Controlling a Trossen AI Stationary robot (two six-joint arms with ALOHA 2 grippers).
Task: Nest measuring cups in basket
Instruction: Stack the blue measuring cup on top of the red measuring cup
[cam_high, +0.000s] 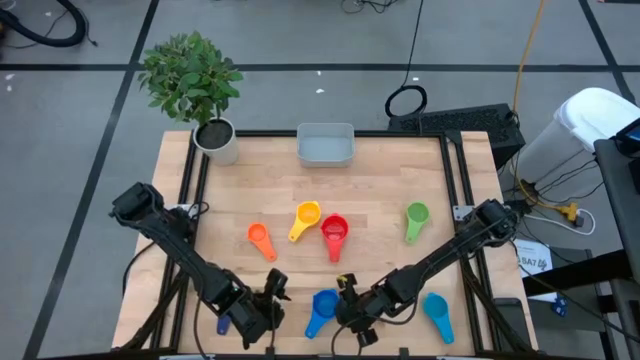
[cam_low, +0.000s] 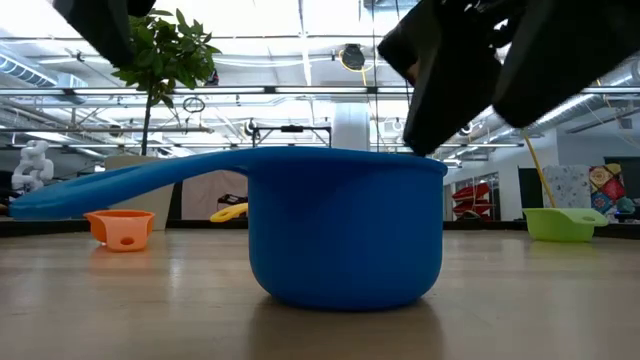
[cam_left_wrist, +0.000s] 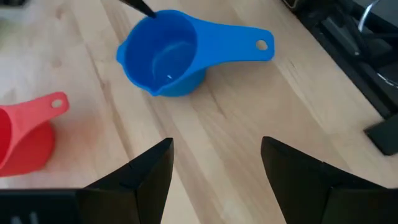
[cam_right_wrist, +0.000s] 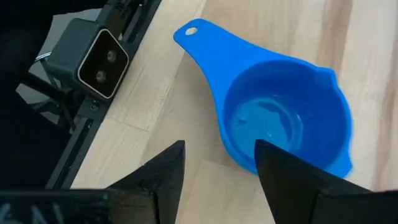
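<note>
While both arms crowd the lower centre of the overhead frame, you see seven cups scattered and none nested.
Left gripper: fingers parted, nothing between them; it hangs lower centre-left, just beside the bright blue cup, not touching.
Right gripper: fingers spread, empty, on the cup's other side, low over its rim.
Bright blue cup: upright at lower centre, handle toward the bottom edge; it fills the table-level frame.
Other cups: orange cup, yellow cup and red cup mid-frame; green cup centre-right; teal cup lower right; dark blue cup lower left, partly under the left arm.
Basket: pale grey, top centre, at the table's far edge, holding no cups.
Surface: pale wooden table; potted plant at upper left.
Room: grey tiled floor, cables, white bin at right.
</note>
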